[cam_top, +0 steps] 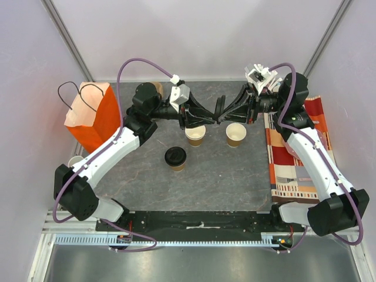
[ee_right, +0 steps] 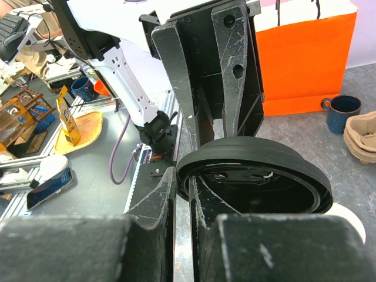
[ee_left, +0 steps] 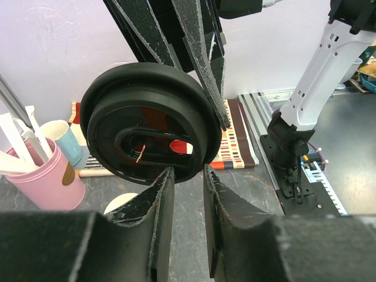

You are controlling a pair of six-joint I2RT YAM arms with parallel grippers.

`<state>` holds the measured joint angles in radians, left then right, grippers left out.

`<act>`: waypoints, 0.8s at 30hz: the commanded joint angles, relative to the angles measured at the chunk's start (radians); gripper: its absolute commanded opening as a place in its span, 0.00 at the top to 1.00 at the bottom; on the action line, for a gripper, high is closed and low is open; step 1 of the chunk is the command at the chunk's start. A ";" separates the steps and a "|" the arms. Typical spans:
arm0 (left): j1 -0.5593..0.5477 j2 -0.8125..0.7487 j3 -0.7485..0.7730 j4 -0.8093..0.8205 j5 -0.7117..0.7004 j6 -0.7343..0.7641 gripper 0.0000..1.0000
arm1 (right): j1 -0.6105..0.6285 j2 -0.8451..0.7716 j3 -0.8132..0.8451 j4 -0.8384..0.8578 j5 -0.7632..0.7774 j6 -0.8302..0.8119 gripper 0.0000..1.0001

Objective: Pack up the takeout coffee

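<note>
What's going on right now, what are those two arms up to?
Right gripper shut, left closing on one black lid mid-handover. Two open cups below; third cup lidded. Nothing in the way.

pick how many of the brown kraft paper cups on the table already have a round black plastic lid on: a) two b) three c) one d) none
c) In the top view one lidded brown kraft paper cup stands nearer the arm bases, while two brown cups behind it are open, showing cream insides; a further round black plastic lid is gripped in the right arm's jaws.
</note>
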<state>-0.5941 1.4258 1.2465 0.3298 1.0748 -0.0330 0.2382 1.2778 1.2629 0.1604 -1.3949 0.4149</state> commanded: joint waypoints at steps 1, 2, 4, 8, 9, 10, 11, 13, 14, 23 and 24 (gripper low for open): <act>-0.013 -0.031 0.027 0.066 0.053 -0.028 0.69 | 0.001 0.009 -0.003 0.047 0.020 -0.004 1.00; -0.013 -0.027 0.028 0.071 0.054 -0.028 0.72 | 0.001 0.009 -0.007 0.048 0.022 -0.002 1.00; -0.013 -0.024 0.027 0.083 0.059 -0.036 0.76 | 0.001 0.011 -0.010 0.048 0.031 -0.002 1.00; -0.013 -0.028 0.021 0.100 0.074 -0.019 0.88 | 0.001 0.017 -0.022 0.051 0.042 0.002 1.00; -0.013 -0.031 0.018 0.100 0.077 -0.018 0.90 | 0.001 0.018 -0.023 0.051 0.045 -0.001 1.00; -0.013 -0.033 0.019 0.100 0.086 -0.015 0.91 | 0.001 0.018 -0.029 0.053 0.048 -0.001 1.00; -0.013 -0.036 0.015 0.098 0.091 -0.013 0.95 | 0.001 0.020 -0.034 0.053 0.048 -0.007 1.00; -0.013 -0.041 0.013 0.095 0.100 -0.013 0.98 | 0.001 0.025 -0.046 0.054 0.050 -0.011 1.00; -0.013 -0.041 0.011 0.094 0.099 -0.013 0.98 | 0.001 0.032 -0.051 0.054 0.050 -0.011 1.00; -0.013 -0.042 0.060 -0.176 -0.079 0.129 0.98 | 0.000 0.066 -0.092 0.013 0.082 -0.041 0.99; -0.013 -0.042 0.060 -0.216 -0.091 0.148 0.98 | -0.002 0.072 -0.095 0.004 0.088 -0.045 0.93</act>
<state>-0.5869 1.4258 1.2385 0.2211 1.0492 0.0166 0.2371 1.3029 1.2045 0.1986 -1.3758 0.4347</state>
